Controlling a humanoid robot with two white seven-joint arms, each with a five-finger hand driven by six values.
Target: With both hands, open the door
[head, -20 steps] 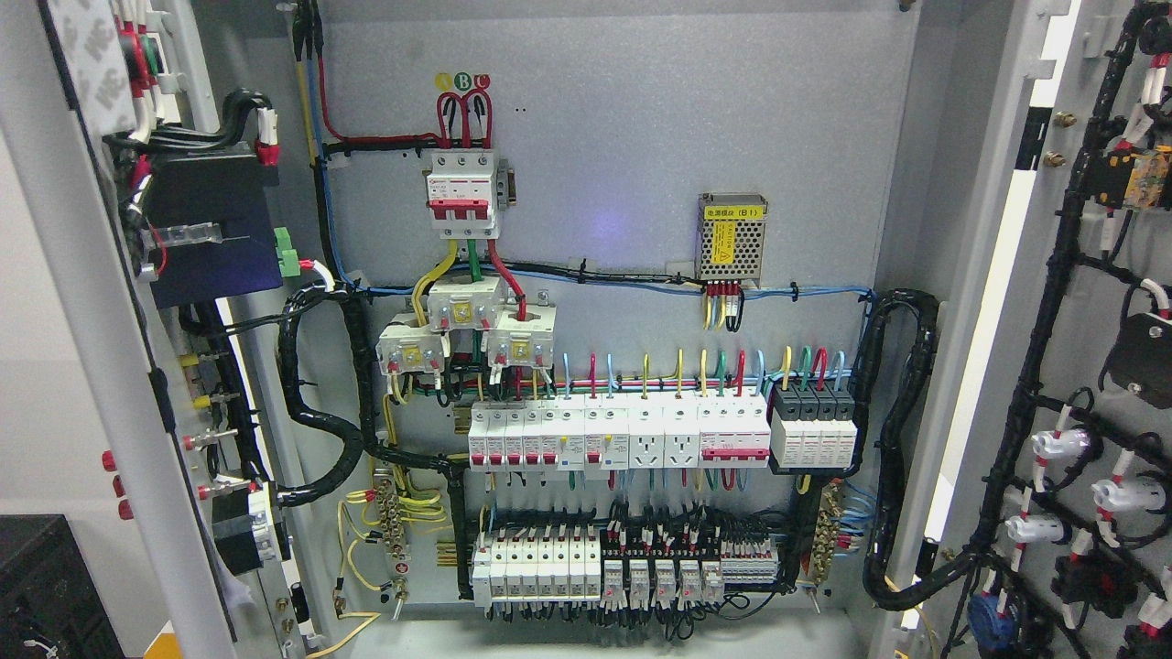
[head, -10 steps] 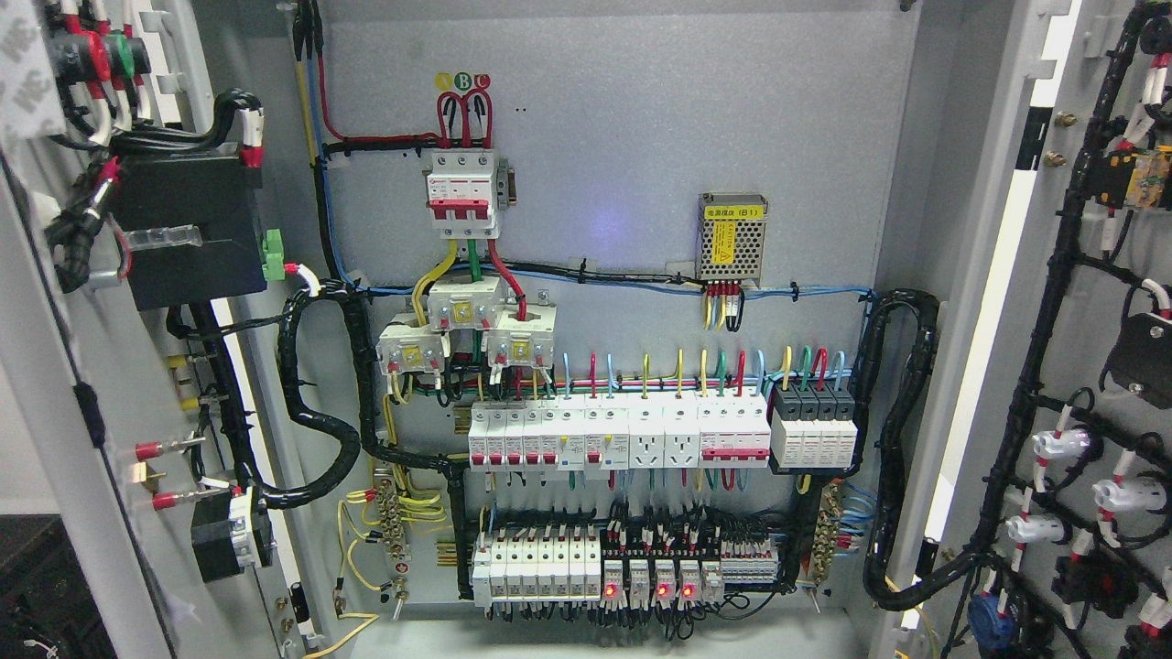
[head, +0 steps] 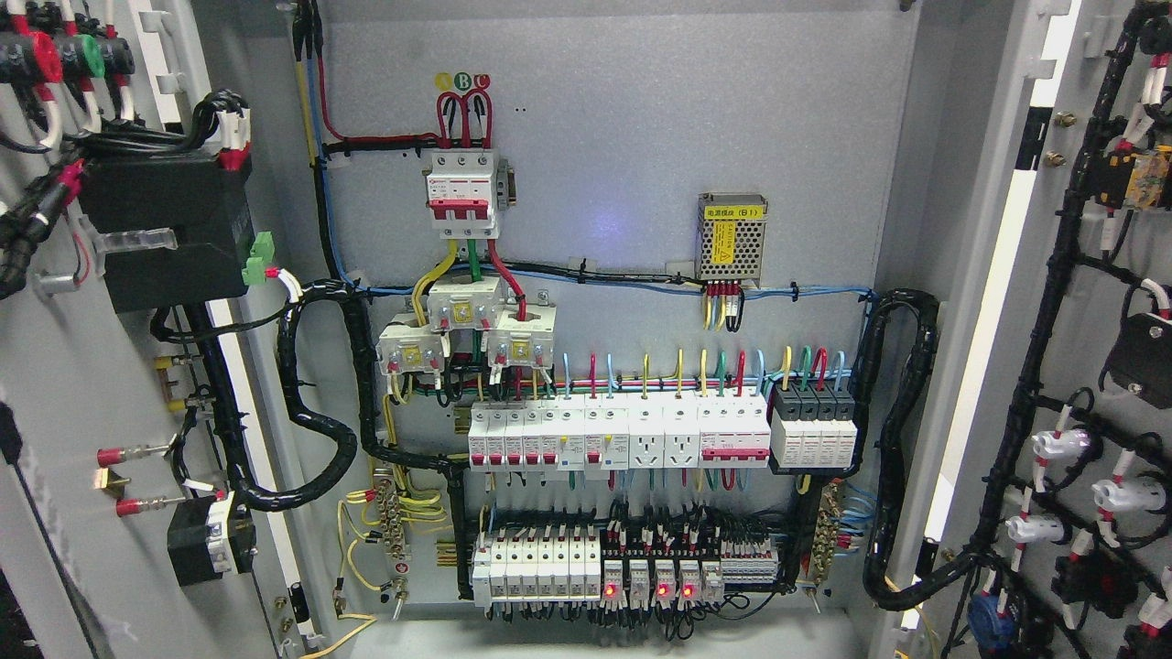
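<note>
Neither hand is in view, so their state cannot be told. Left door (head: 82,384) stands swung open at the picture's left, right door (head: 1090,302) open at the right. Between them, the cabinet backplate (head: 623,137) carries breakers (head: 618,437) and wiring.

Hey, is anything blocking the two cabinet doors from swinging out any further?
Nothing visible does. The left door and the right door both stand swung out, inner faces and wiring showing, and the breaker panel is fully exposed. Neither robot hand is in the picture, and the space beyond each door's outer edge lies outside the frame.
</note>
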